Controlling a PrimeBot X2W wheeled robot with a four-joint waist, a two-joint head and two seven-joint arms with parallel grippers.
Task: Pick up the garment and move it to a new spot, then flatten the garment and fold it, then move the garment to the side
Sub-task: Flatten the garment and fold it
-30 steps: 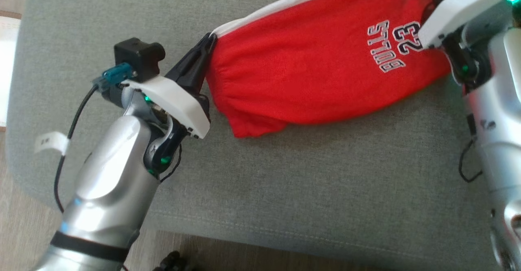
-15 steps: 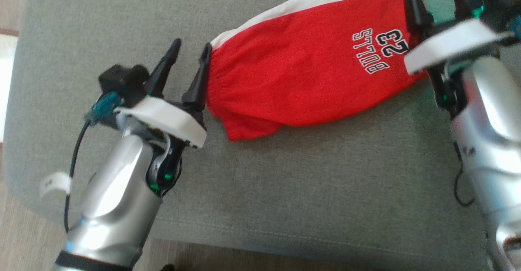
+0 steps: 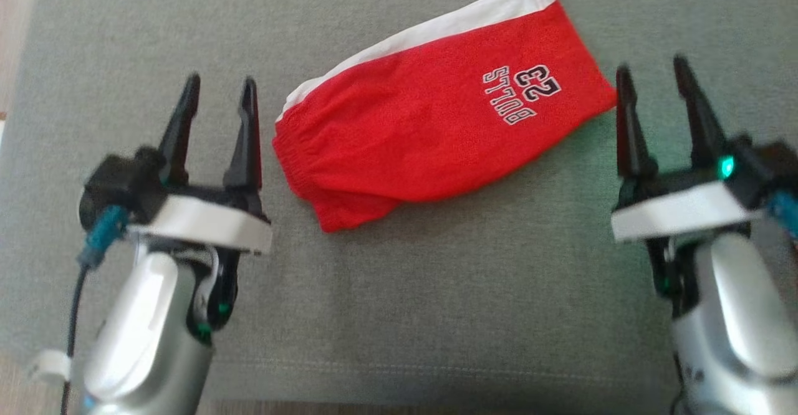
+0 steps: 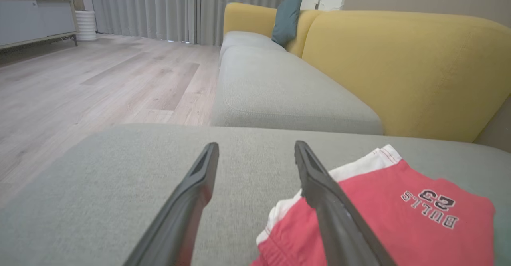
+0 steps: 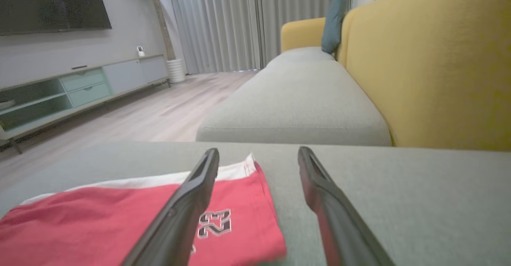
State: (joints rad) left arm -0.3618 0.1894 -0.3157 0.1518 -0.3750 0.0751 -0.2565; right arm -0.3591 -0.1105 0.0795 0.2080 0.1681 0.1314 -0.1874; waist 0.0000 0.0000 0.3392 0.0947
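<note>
Head view shows the garment (image 3: pixel 430 134) folded on the cushion (image 3: pixel 436 290), my left gripper (image 3: pixel 221 80) and right gripper (image 3: pixel 650 65) wide apart and empty; moving it aside probably remains.

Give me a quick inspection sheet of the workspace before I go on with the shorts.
Surface: grey cushion, smooth.
Job's things: red shorts with a white stripe, lying folded on the cushion, print facing up.
Clutter: nothing seen.
Grippers: left gripper open, beside the waistband end, not touching; right gripper open, beside the leg end, holding nothing.
Cables: black cable hangs along the left forearm.
Surroundings: yellow backrest, teal pillow, wooden floor, grey curtains.
</note>
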